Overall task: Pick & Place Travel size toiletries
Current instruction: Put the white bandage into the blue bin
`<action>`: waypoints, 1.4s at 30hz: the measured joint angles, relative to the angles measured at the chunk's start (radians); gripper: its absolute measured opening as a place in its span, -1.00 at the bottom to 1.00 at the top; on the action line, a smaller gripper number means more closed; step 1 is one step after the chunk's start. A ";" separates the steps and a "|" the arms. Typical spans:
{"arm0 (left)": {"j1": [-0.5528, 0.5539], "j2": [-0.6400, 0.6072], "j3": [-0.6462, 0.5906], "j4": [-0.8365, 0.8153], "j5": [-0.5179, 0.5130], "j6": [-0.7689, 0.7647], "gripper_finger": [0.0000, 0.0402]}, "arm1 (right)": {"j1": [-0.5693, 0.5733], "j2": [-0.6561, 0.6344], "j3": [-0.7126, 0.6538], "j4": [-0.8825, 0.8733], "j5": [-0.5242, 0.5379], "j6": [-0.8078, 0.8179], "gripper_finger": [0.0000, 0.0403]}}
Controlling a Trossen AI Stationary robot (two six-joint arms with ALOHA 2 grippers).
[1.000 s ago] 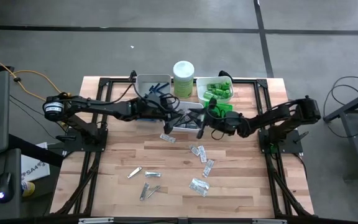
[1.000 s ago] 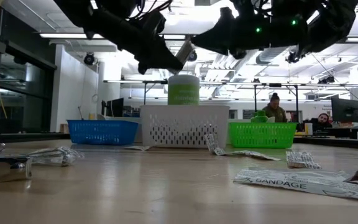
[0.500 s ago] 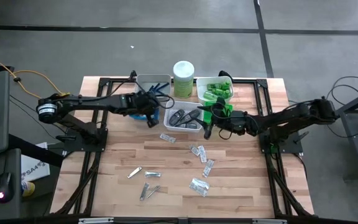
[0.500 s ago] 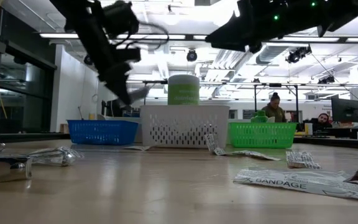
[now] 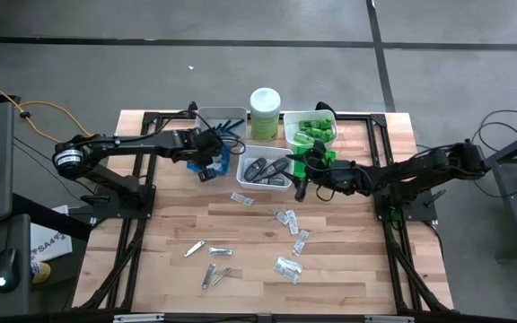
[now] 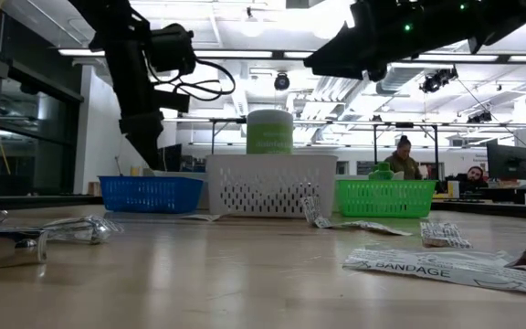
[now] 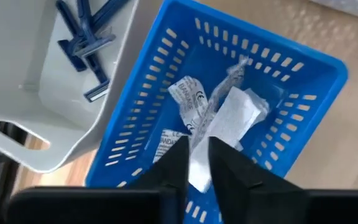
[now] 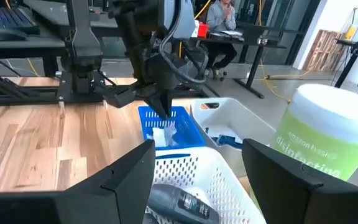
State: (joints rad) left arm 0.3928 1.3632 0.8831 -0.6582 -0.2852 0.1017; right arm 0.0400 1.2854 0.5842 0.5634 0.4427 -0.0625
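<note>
Looking down on the desk [image 5: 240, 224], we see five trays clustered at its far edge around a tall pale-green canister [image 5: 265, 112] with a white lid. The blue tray [image 7: 229, 118] holds several clear packets [image 7: 219, 118] lying in a loose pile. Beside it, the grey tray [image 7: 36, 93] holds blue razors [image 7: 86, 43]. The white tray [image 5: 270, 170] carries dark oval cases [image 5: 269, 169], and the tray behind the green one holds green tubes [image 5: 311, 131].

Our left gripper [image 7: 196, 163] hangs right over the blue tray, its fingers [image 7: 229, 171] only a narrow slit apart with a white packet showing in that gap; we cannot tell whether it is pinched or lying loose in the tray below. Our right gripper [image 8: 197, 171] hovers above the white tray with its fingers [image 8: 126, 171] half open and nothing between them.

More packets [image 5: 290, 235] lie scattered on the bare wood in the middle of the desk, one [image 5: 241, 198] just in front of the white tray. Silver clippers [image 5: 209, 262] sit nearer the front edge, left of the packets.

In the low view, one flat packet [image 6: 446, 265] close to the camera reads "BANDAGE". People sit at desks in the room behind.
</note>
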 joint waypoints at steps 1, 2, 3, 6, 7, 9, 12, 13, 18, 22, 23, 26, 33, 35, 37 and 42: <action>0.000 0.000 0.000 -0.002 -0.011 0.001 -0.64 | 0.000 0.000 0.000 -0.013 0.000 0.011 0.16; 0.000 0.000 0.000 -0.007 -0.019 0.000 -0.57 | 0.000 0.000 0.000 -0.028 0.000 0.023 0.16; 0.000 0.000 0.000 -0.014 -0.030 0.000 -0.51 | 0.000 0.000 0.000 -0.043 0.000 0.035 0.16; 0.000 -0.001 0.000 -0.037 -0.050 -0.065 -0.37 | 0.006 0.000 0.000 -0.080 -0.005 0.060 0.16; 0.000 -0.007 0.000 -0.046 -0.051 -0.090 -0.35 | 0.011 0.000 0.000 -0.095 -0.006 0.062 0.16; -0.003 -0.033 0.000 -0.058 -0.050 -0.127 -0.33 | 0.026 0.000 0.000 -0.116 -0.006 0.062 0.16; -0.036 -0.065 0.000 -0.057 -0.047 -0.157 -0.33 | 0.057 0.000 0.000 -0.160 -0.010 0.061 0.16; -0.049 -0.079 0.000 -0.057 -0.046 -0.161 -0.32 | 0.067 0.000 0.000 -0.184 -0.019 0.058 0.16; -0.129 -0.124 0.000 -0.050 -0.048 -0.234 -0.32 | 0.099 0.005 0.000 -0.283 -0.186 0.042 0.16; -0.206 -0.132 0.000 -0.046 -0.052 -0.290 -0.32 | 0.113 0.067 0.000 -0.287 -0.307 0.065 0.16; -0.229 -0.132 0.000 -0.045 -0.060 -0.303 -0.32 | 0.118 0.088 0.000 -0.283 -0.320 0.066 0.16; -0.295 -0.132 0.000 -0.048 -0.092 -0.338 -0.32 | 0.128 0.165 0.000 -0.239 -0.316 0.067 0.16; -0.436 -0.132 0.000 -0.051 -0.175 -0.419 -0.32 | 0.126 0.343 0.001 -0.078 -0.279 0.099 0.16; -0.466 -0.132 0.000 -0.051 -0.184 -0.440 -0.32 | 0.124 0.372 0.001 -0.068 -0.260 0.111 0.16; -0.493 -0.132 0.000 -0.051 -0.194 -0.463 -0.32 | 0.117 0.397 0.000 -0.050 -0.262 0.121 0.16; -0.557 -0.132 0.000 -0.051 -0.236 -0.518 -0.32 | 0.115 0.451 0.000 -0.010 -0.254 0.124 0.16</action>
State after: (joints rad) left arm -0.1644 1.2312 0.8832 -0.7097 -0.5215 -0.4163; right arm 0.1549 1.7368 0.5846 0.5531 0.1887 0.0615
